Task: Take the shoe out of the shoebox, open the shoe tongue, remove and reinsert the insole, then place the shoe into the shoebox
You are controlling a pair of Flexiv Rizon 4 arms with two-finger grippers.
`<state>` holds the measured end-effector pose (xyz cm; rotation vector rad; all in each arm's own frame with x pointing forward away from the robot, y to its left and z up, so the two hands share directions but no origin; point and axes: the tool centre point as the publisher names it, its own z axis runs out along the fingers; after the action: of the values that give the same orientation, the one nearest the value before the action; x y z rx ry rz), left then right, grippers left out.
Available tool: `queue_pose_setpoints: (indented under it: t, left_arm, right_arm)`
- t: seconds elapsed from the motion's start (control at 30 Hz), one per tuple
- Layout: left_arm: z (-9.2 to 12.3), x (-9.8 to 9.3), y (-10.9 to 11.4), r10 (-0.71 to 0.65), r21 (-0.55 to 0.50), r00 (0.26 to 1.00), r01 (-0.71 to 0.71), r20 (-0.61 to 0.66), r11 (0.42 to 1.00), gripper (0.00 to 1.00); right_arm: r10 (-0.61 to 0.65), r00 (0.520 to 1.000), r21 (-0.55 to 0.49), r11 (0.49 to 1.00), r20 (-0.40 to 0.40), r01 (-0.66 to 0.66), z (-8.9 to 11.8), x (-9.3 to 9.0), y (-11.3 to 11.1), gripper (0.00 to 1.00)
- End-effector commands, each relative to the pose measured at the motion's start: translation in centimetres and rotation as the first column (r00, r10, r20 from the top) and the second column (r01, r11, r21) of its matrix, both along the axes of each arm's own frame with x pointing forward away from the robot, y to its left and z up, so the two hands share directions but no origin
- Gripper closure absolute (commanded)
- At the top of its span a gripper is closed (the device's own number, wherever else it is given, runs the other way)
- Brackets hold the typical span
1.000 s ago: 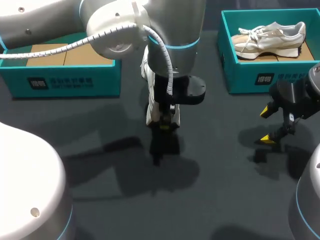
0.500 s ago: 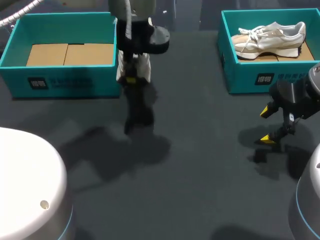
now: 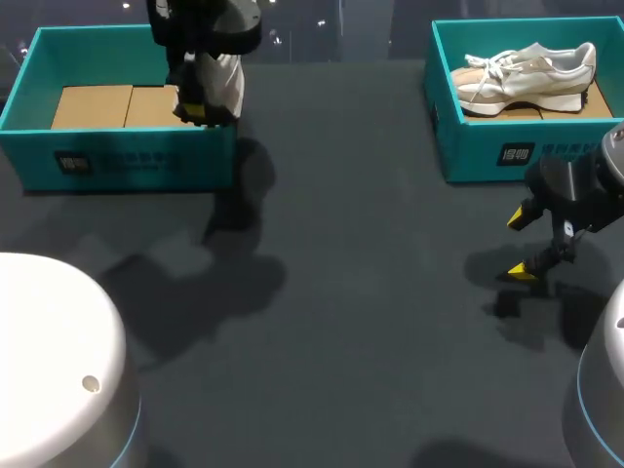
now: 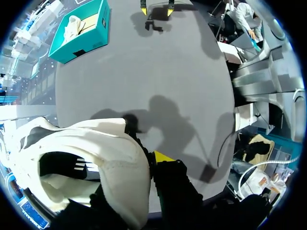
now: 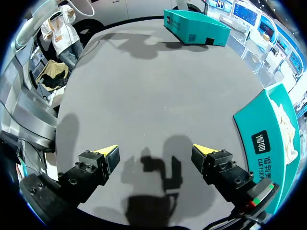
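1. The left shoebox (image 3: 117, 161), teal and open-topped, is sitting at the far left of the counter (image 3: 370, 312). A brown cardboard liner (image 3: 102, 105) is lying flat across its floor.
2. The left tool (image 3: 198, 105) is hanging over the right end of the left shoebox, above its rim. It is clenching a white shoe (image 3: 224, 83), which is being carried clear of the counter. In the left wrist view the wall of the white shoe (image 4: 96, 158) is passing between the fingers, with one yellow fingertip (image 4: 163, 156) pressing against its outer side. The other fingertip is hiding behind the shoe.
3. The middle of the dark grey counter is carrying only the shadows of the arms.
4. The right shoebox (image 3: 517, 146), also teal, is standing at the far right of the counter. A second shoe (image 3: 526, 68), pale with laces, is sitting upright inside it.
5. The right tool (image 5: 156, 155) is hovering above the counter just in front of the right shoebox (image 5: 266, 139). It is released, its two yellow-tipped fingers (image 5: 108, 152) standing wide apart and gripping nothing. Its shadow is falling on the counter directly beneath it.
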<state>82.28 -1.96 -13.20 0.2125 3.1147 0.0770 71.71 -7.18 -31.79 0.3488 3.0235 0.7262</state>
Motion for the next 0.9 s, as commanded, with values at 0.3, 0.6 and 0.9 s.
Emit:
queue_pose_setpoints:
  t: [0.3,0.6,0.9]
  left_arm:
    - [0.1,5.2,6.0,0.047,-0.007,0.997,-0.048,-0.065,0.999,1.0]
    - [-0.7,12.3,15.0,0.099,0.005,0.993,-0.099,-0.06,0.995,1.0]
    - [-2.5,15.5,22.9,0.105,0.004,0.992,-0.105,-0.063,0.994,1.0]
  right_arm:
    - [-0.002,1.0,-0.003,1.0,0.001,0.002,0.0,-0.1,0.1,0.0]
    - [-0.002,1.0,-0.003,1.0,0.001,0.002,0.0,-0.1,0.1,0.0]
    - [-0.002,1.0,-0.003,1.0,0.001,0.002,0.0,-0.1,0.1,0.0]
